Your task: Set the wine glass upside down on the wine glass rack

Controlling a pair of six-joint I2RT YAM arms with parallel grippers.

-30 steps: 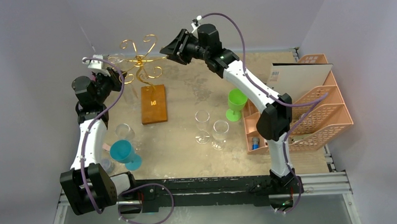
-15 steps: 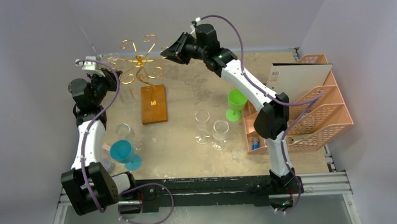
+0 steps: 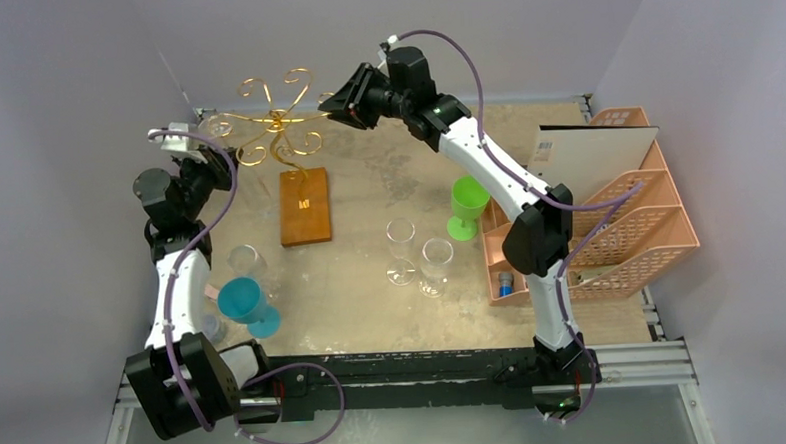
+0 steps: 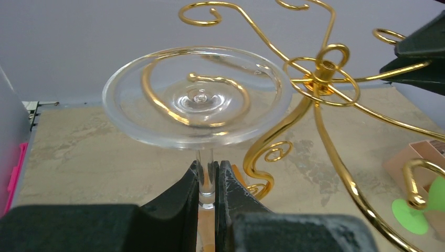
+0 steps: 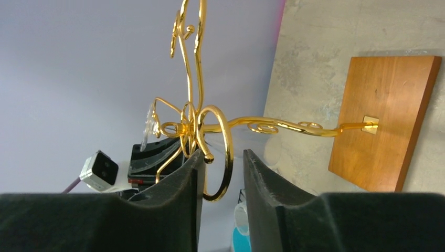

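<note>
The wine glass is upside down, its round clear foot (image 4: 197,97) uppermost and level with the rack's curls. My left gripper (image 4: 208,181) is shut on its stem (image 4: 205,173); the bowl below is hidden. The wine glass rack (image 3: 280,122), gold wire on a wooden base (image 3: 304,206), stands at the back left. In the left wrist view one gold spiral (image 4: 157,97) shows through the foot. My right gripper (image 5: 223,168) reaches the rack top from the right, open, straddling a gold curl (image 5: 223,157) that touches one finger only. The glass foot (image 5: 149,123) shows edge-on behind the rack.
Clear glasses stand mid-table (image 3: 401,250), (image 3: 436,265) and at left (image 3: 246,263). A green cup (image 3: 465,207) and a teal cup (image 3: 242,301) are nearby. A pink lattice organiser (image 3: 619,222) with a board (image 3: 591,158) fills the right side. The back wall is close behind the rack.
My left arm has barely moved, with the glass still held. My right gripper has stayed at the rack top and its jaws have narrowed around a curl.
</note>
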